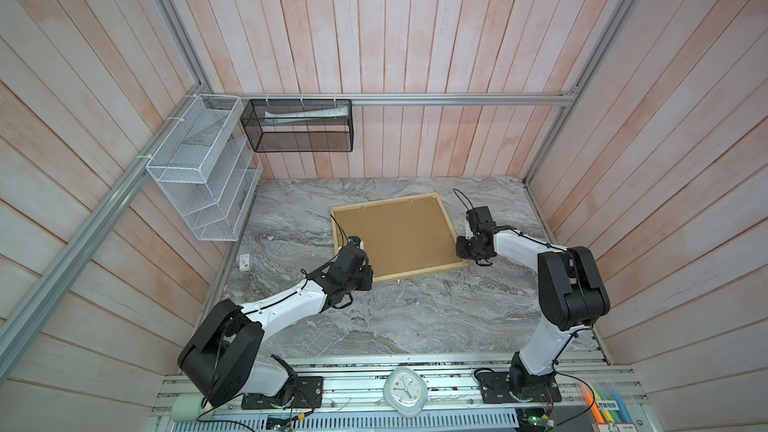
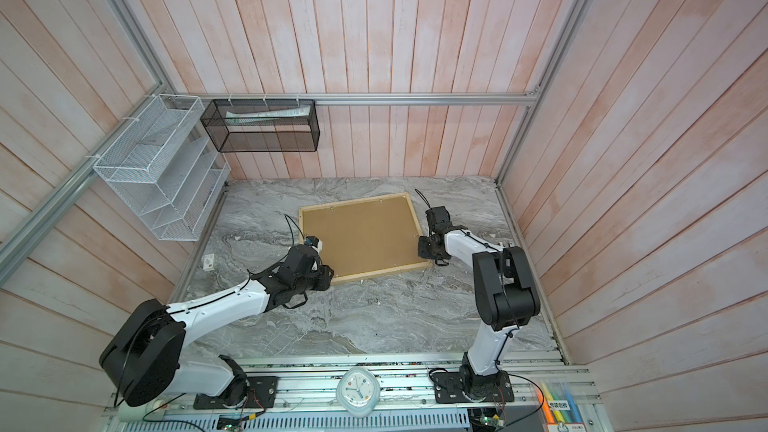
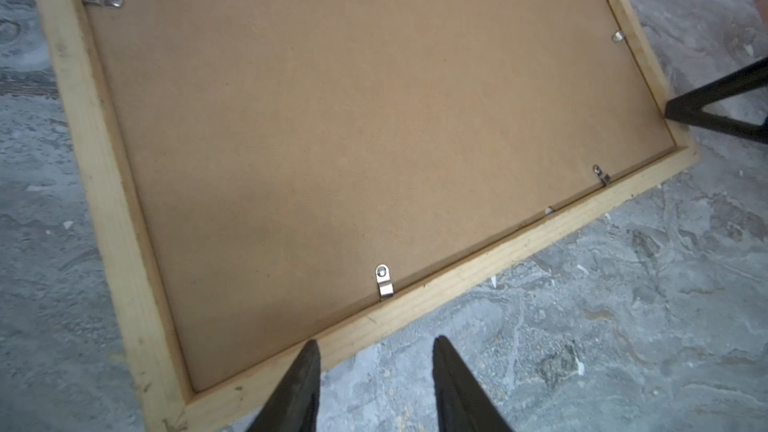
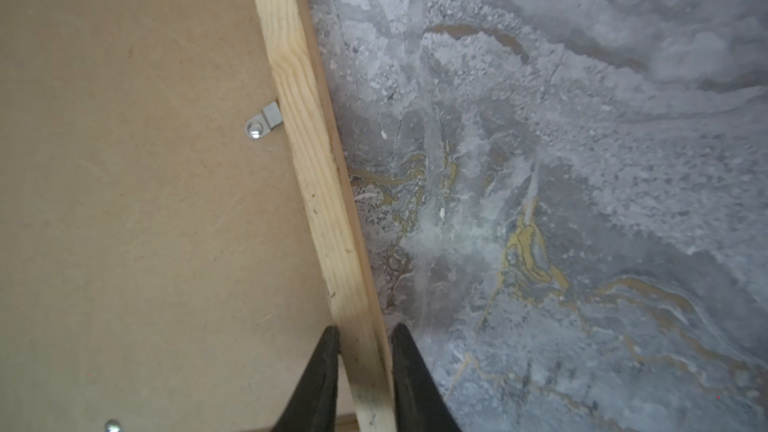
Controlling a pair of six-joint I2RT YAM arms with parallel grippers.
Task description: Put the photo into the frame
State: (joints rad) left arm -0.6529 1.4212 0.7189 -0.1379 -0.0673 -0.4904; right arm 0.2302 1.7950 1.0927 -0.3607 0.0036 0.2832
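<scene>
Right pincer point(image 4: 365, 328) straddles pale-wood frame point(image 4: 301, 118) rail, grip unclear; left pincer point(image 3: 376, 340) parted, empty; brown backing point(image 3: 332, 118) up.

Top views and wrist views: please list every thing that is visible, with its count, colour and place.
frame: one, pale wood, flat mid-table, back up
backing board: one, brown, inside the frame
clips: several, silver, along the board's edges
table: one, grey marble
wire rack: one, white, left wall
mesh basket: one, black, back wall
clock: one, white, front rail
left gripper: black, fingers apart near a frame corner
right gripper: black, fingers astride a frame slat
</scene>
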